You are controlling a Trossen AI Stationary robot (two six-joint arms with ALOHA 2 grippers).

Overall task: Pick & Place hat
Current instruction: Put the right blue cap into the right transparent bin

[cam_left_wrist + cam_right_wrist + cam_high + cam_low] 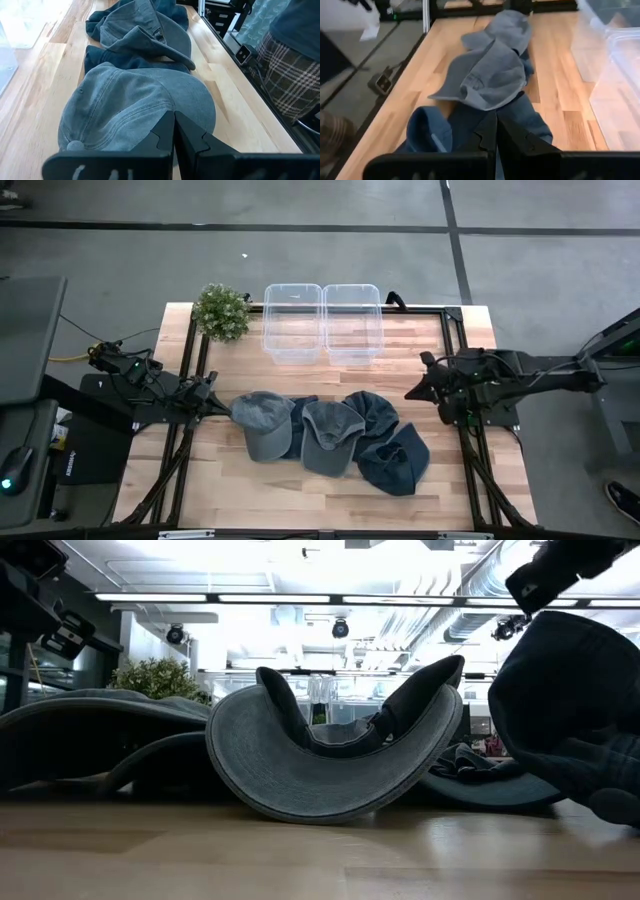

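Low view is mostly blocked: the upturned grey cap (pixel 335 765) fills the middle, so the clear bins (pixel 322 322) behind only peek through as a sliver. The dark navy cap (pixel 570 730) is cut off at the right edge, and the arm above it is clipped at the top corner. From overhead, the middle navy cap (pixel 298 420) is mostly buried under its grey neighbours. In the left wrist view a person in plaid trousers (pixel 290 75) is cropped by the frame.
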